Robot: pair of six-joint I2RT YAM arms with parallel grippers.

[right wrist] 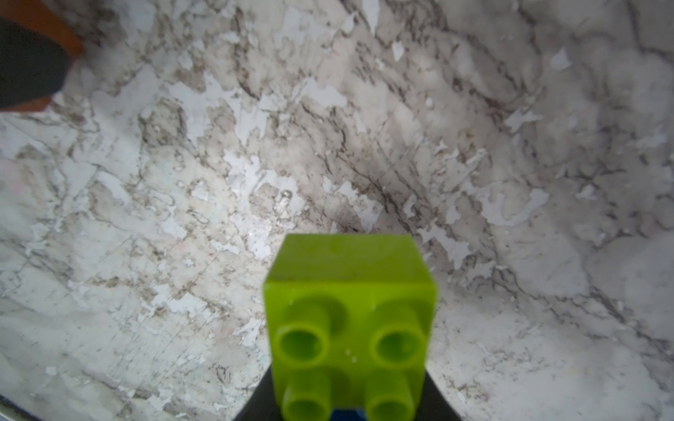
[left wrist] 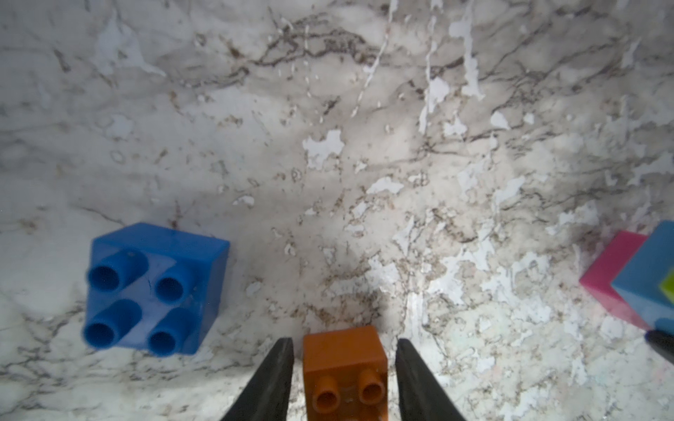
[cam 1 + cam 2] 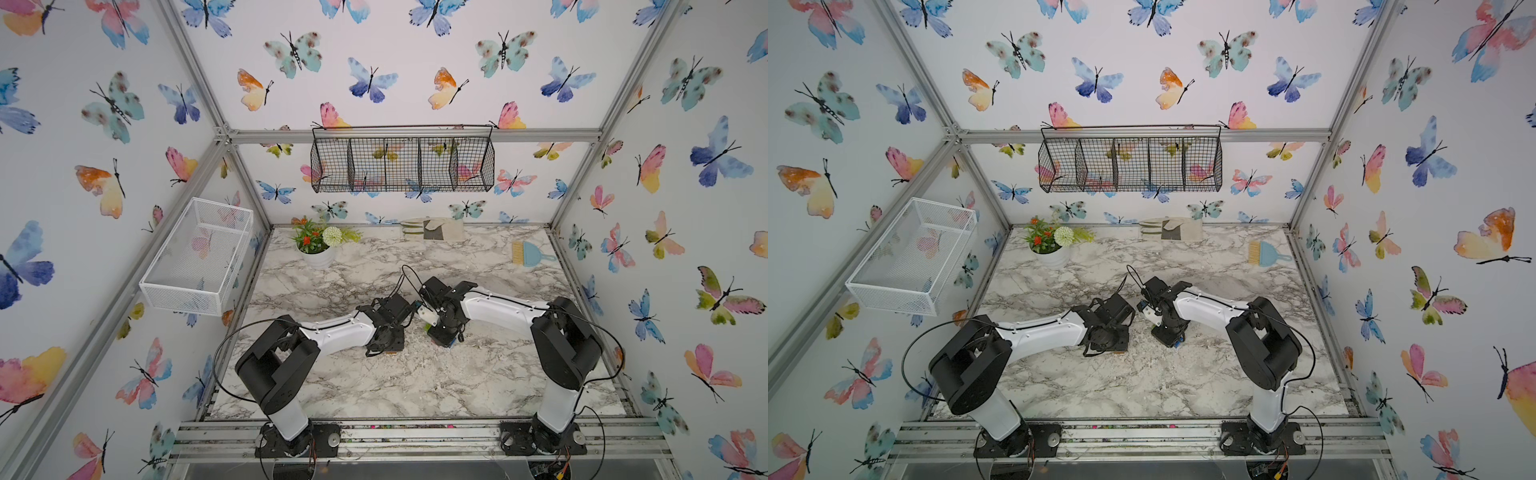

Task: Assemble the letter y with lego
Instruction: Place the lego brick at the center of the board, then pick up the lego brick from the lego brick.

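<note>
Starting at my left, a dark blue brick (image 2: 153, 288) sits alone on the marble counter (image 2: 328, 127). Its four studs are turned toward my left wrist camera, and it is well clear of my gripper.

Next comes my left gripper (image 2: 344, 342), pointed down at the counter. It stands spread, and the orange brick (image 2: 344, 364) rests on the counter right between its fingers (image 2: 273, 382), studs toward the camera. A thin strip of counter shows on each side of the brick, so nothing of mine touches it. The brick reaches a little past the fingertips.

Further right, near the orange brick but apart from it, stands the joined cluster. It is made of a pink brick (image 2: 616, 273), a light blue brick (image 2: 645, 284) against it, and a lime green brick (image 1: 350, 291). My right gripper (image 1: 348, 350) is down over this cluster. The lime green brick fills the space between the dark fingers, whose edges run close along both of its sides. The brick hides the pads, though, so I cannot tell whether I am pinching it or standing just off it. A bit of dark blue (image 1: 348, 415) shows beneath the green.

In both top views my two grippers hang close together over the middle of the counter, wrists nearly meeting.
</note>
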